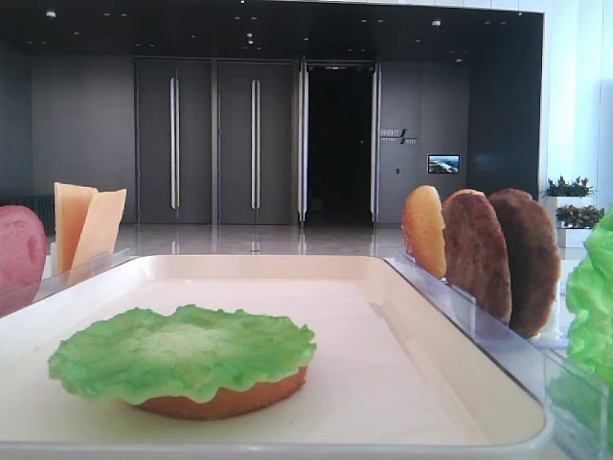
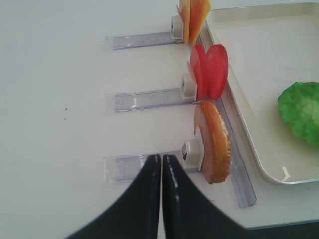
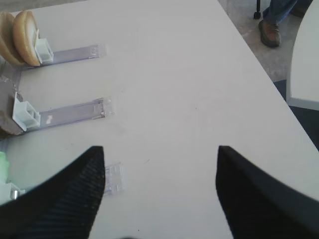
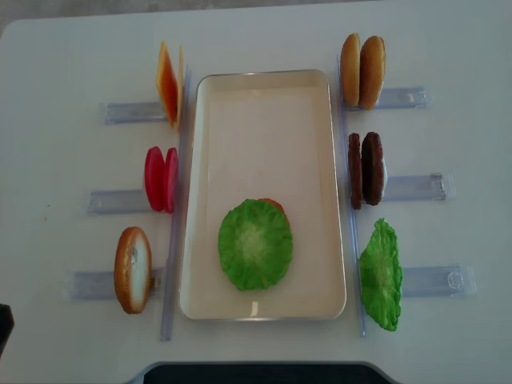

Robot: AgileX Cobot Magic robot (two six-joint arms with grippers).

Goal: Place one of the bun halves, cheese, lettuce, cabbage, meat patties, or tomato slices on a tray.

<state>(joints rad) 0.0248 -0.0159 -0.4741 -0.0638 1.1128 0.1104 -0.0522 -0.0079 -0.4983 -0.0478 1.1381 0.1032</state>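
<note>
The cream tray (image 4: 264, 136) lies mid-table. In it a lettuce leaf (image 4: 255, 244) covers a bun half (image 1: 225, 401). Left of the tray, cheese (image 4: 168, 84), tomato slices (image 4: 161, 178) and a bun half (image 4: 133, 270) stand on edge in racks. To its right stand two bun halves (image 4: 362, 70), meat patties (image 4: 366, 168) and another green leaf (image 4: 380, 274). My left gripper (image 2: 161, 158) is shut and empty, its tips over the rack just left of the bun half (image 2: 214, 142). My right gripper (image 3: 160, 148) is open and empty over bare table, right of the racks.
Clear plastic racks (image 4: 120, 112) stick out from both long sides of the tray. The table's right edge (image 3: 259, 64) drops to the floor, where a person's shoe (image 3: 270, 31) and another table (image 3: 305, 59) show. A dark edge (image 4: 256, 372) runs along the table's front.
</note>
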